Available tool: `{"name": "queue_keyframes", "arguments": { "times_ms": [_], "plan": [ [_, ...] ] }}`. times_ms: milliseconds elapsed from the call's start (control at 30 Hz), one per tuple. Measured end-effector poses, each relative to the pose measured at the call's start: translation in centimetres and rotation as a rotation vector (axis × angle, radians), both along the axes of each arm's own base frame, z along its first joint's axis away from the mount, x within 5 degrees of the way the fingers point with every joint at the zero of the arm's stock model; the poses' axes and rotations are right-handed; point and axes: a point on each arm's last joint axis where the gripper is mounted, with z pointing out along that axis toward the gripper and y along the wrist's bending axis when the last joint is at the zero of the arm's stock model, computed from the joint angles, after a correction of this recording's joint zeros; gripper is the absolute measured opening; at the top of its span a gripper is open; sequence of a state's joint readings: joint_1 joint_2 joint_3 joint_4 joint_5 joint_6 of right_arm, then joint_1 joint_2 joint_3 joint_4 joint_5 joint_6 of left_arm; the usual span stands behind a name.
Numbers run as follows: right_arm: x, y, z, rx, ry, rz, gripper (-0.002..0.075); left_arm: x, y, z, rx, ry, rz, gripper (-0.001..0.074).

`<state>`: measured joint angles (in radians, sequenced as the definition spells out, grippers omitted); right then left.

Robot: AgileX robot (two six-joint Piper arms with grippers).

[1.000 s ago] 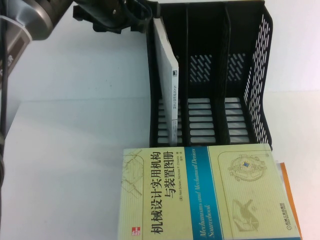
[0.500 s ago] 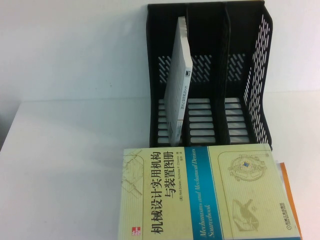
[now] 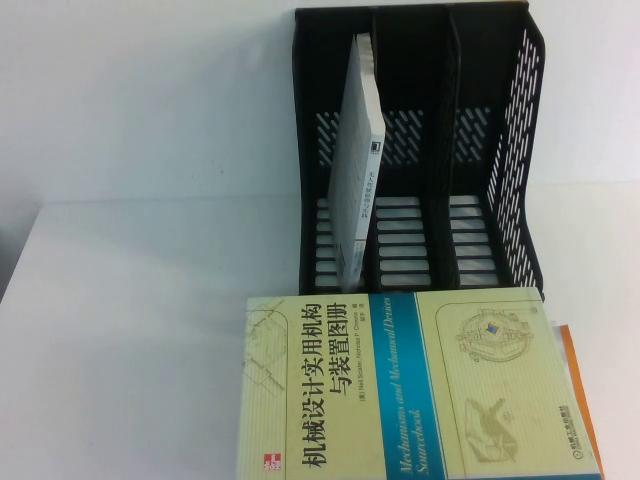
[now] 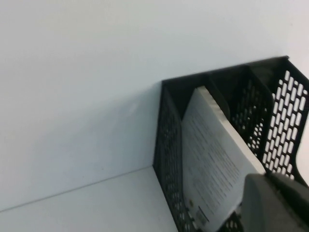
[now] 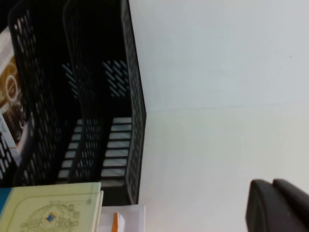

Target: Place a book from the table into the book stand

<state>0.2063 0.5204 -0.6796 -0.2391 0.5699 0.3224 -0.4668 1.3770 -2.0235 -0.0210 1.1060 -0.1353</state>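
Observation:
The white-covered book (image 3: 358,160) stands on edge in the leftmost slot of the black book stand (image 3: 500,150), its top leaning right against the first divider. In the left wrist view the book (image 4: 212,159) shows its printed back cover inside the stand (image 4: 166,145). My left gripper (image 4: 270,203) is off the book, at this view's corner, and out of the high view. My right gripper (image 5: 275,208) is shut and empty over the bare table (image 5: 217,159), to the right of the stand (image 5: 133,96). The book's collage cover (image 5: 9,92) shows through the slots.
A pale yellow-green book with a blue band (image 3: 420,390) lies flat on the white table (image 3: 130,330) right in front of the stand, on top of an orange-edged book (image 3: 578,390). The stand's middle and right slots hold nothing.
My left arm has left the high view, where it was at the book's top a second ago. The book has tipped from near upright to leaning right against the divider.

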Motion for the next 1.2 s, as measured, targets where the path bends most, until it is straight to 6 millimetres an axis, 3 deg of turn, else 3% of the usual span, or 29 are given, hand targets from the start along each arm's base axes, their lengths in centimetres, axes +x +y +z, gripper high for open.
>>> {"name": "queue_keyframes", "arguments": {
  "times_ms": [200,400,567,667,1200],
  "plan": [
    [-3.1,-0.5,-3.0,0.103,-0.047,-0.015,-0.0002,-4.1,1.8,-3.4,-0.037,-0.017,-0.016,-0.0001],
    [-4.0,-0.7,-6.5,0.122,-0.014,-0.023,-0.0002,-6.9,3.1,-10.2,-0.047,0.007,-0.018,-0.0001],
    [-4.1,-0.7,-7.1,0.120,0.010,-0.026,-0.0002,-8.4,3.8,-16.0,-0.064,0.049,-0.017,-0.0002],
    [-4.1,-0.7,-7.2,0.121,0.013,-0.027,-0.0002,-8.7,4.0,-17.4,-0.071,0.040,-0.014,-0.0002],
    [-4.1,-0.7,-7.2,0.124,0.013,-0.027,-0.0002,-9.9,4.5,-19.4,0.038,0.222,-0.019,-0.0002]
  ]
}}
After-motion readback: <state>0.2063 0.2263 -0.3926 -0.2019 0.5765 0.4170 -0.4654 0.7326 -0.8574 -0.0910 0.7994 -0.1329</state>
